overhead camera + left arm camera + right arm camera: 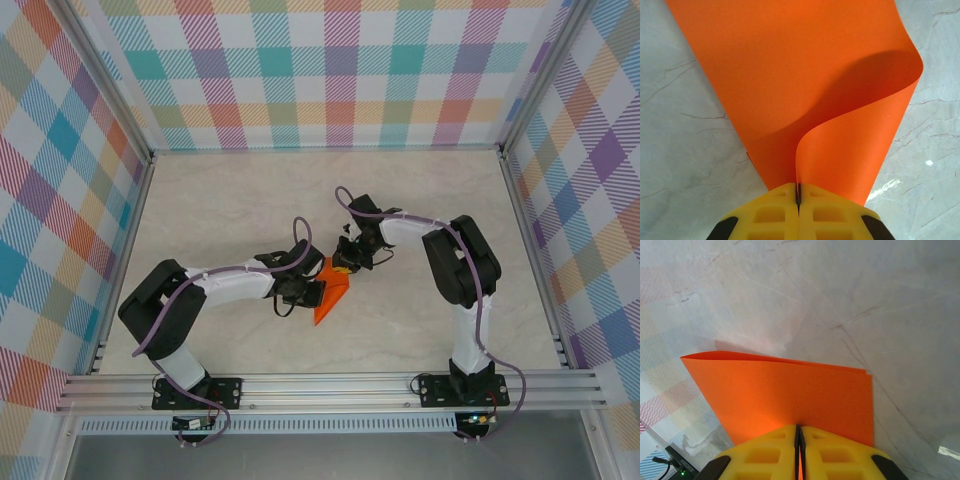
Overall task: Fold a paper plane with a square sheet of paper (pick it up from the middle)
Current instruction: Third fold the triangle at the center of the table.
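Observation:
The bright orange paper, folded to a point toward the near edge, is held just above the table's middle between both arms. From the left, my left gripper is shut on it. In the left wrist view the yellow fingers pinch one edge at the gripper, and the paper curls up and away in a loose bend. My right gripper is shut on the paper's far end. In the right wrist view that gripper clamps a flat doubled layer of the paper.
The pale marbled tabletop is ringed by aluminium rails and checked cloth walls. Both arm bases sit at the near edge, and their cables loop above the arms.

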